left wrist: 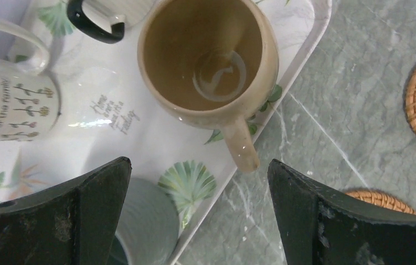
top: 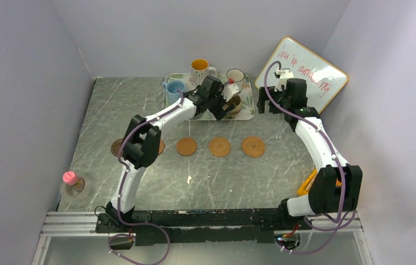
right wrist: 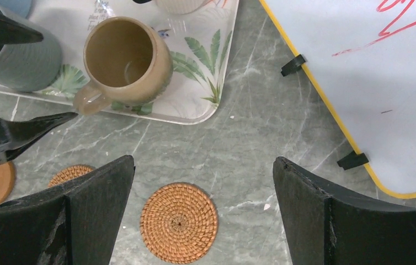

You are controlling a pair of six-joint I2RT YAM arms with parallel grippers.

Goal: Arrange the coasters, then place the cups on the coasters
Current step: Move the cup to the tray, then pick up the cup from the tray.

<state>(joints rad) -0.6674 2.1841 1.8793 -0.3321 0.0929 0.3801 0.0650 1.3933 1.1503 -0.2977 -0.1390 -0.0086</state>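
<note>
Up top, my left gripper (top: pixel 220 108) hangs over the tray (top: pixel 248 113), jaws spread wide and empty, just beside the tan cup (top: pixel 235 104), and the coasters (top: pixel 219 147) lie in a row on the table (top: pixel 112 110) back toward my base, ready for cups. Left wrist now: the cup (left wrist: pixel 206 61) stands upright just ahead of my fingers, mouth up, its handle (left wrist: pixel 241 146) pointing back toward my right finger, so I reckon I'm lining up a grab. Right wrist: my right gripper (right wrist: pixel 203 161) gapes wide too, holding nothing, poised above a rattan coaster (right wrist: pixel 179 222), the cup ahead and left, probably keeping clear.
</note>
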